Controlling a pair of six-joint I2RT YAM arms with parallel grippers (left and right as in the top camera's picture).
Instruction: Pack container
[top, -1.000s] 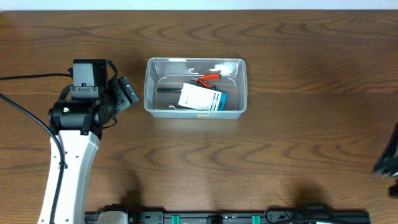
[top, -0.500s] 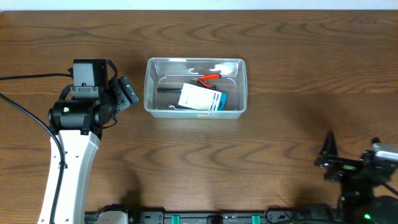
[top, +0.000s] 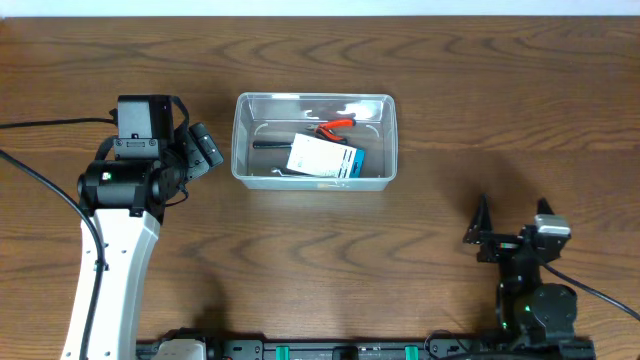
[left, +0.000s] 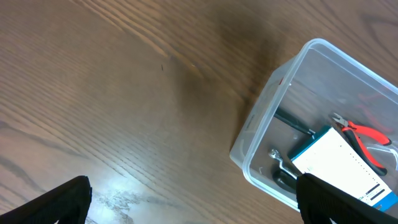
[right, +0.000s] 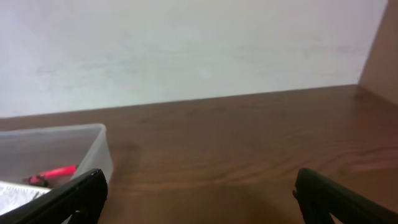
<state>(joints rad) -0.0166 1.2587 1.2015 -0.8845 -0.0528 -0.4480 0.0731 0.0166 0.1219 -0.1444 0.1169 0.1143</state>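
The clear plastic container (top: 313, 98) stands at the table's back centre. In it lie red-handled pliers (top: 336, 126), a blue-and-white box (top: 322, 158), a black-handled tool (top: 268, 143) and a small metal wrench (top: 279, 175). My left gripper (top: 205, 148) is open and empty just left of the container; its wrist view shows the container's left end (left: 260, 119), the pliers (left: 367, 133) and the box (left: 342, 163) at the right. My right gripper (top: 512, 222) is open and empty at the front right, far from the container (right: 94, 142); its fingers (right: 200, 182) point toward the back wall.
A black cable (top: 45, 190) runs across the table's left side by the left arm's white link (top: 115, 270). A pale wall (right: 186, 50) rises behind the table's far edge. Bare wood lies between the right gripper and the container.
The right arm has come in from the right edge and moved left to the front right of the table. The left arm and the container's contents have not moved.
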